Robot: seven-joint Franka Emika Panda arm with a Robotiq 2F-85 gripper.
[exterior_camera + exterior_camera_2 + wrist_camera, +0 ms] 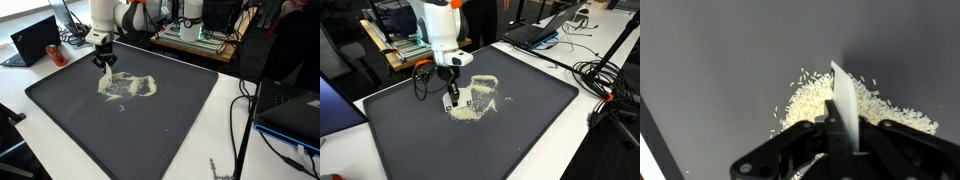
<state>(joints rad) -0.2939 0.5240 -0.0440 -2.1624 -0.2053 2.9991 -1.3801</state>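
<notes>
Well, the rice (830,105) lies loose on the black mat (185,115), on the part of the mat nearest the robot's base. In an exterior view (480,98) it shows as a curved trail running into a thicker heap. Set at the edge of that heap is a thin white card (845,100), stood on its edge with its flat face turned toward the grains. From the wrist view the heap spreads out on both sides of it. The gripper (840,138) is clamped tight on the card, pinching it by its upper part. To my eye that grip leaves the lower edge free to reach down toward the mat while the metal fingers stay clear of the grains. Whether the edge actually touches the mat I cannot tell. The arm (442,30) comes almost straight down over this spot, which would hold the card upright rather than leaning. Beyond the mat, on the white table (228,110), an open laptop (35,40) sits off one corner, and a tangle of cables (605,80) trails along the mat's far side.
</notes>
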